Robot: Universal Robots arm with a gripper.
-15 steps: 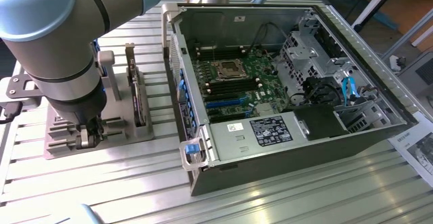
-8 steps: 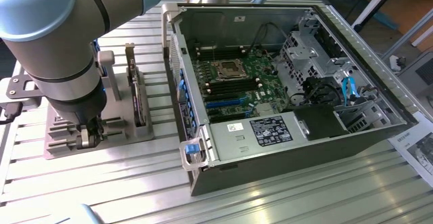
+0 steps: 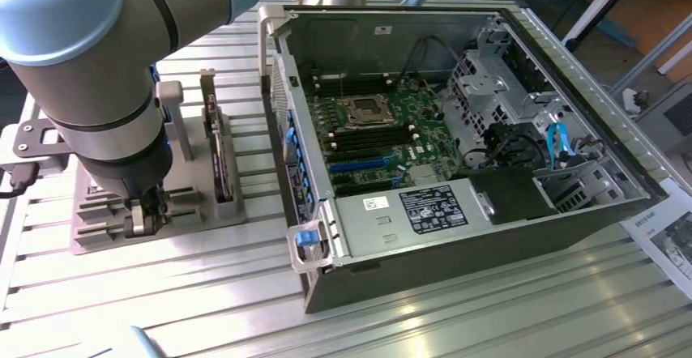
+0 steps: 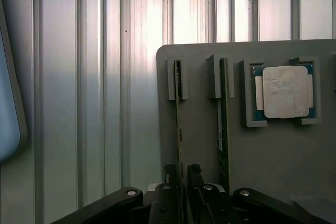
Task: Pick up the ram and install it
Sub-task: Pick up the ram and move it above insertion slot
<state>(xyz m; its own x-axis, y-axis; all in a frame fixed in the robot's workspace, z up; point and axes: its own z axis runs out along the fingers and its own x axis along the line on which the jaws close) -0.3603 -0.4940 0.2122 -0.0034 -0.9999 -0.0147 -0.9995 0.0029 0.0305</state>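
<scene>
The ram (image 4: 179, 119) is a thin green board standing on edge in a slot of the grey holder plate (image 4: 199, 145). My gripper (image 4: 181, 182) is lowered over its middle, one dark finger on each side. A narrow gap still shows beside the board, so the jaws are open. In the exterior view the gripper (image 3: 146, 216) hangs straight down onto the holder (image 3: 108, 228), to the left of the open computer case (image 3: 562, 58). The motherboard (image 3: 378, 131) lies bare inside the case, with dark memory slots (image 3: 373, 138) below the processor socket (image 3: 362, 111).
A second thin board (image 4: 223, 114) stands on edge in the neighbouring slot. The square silver processor chip (image 4: 285, 92) lies in a pocket of the holder. A taller upright card (image 3: 219, 164) stands between gripper and case. Drive cage and cables (image 3: 519, 131) crowd the case's right side.
</scene>
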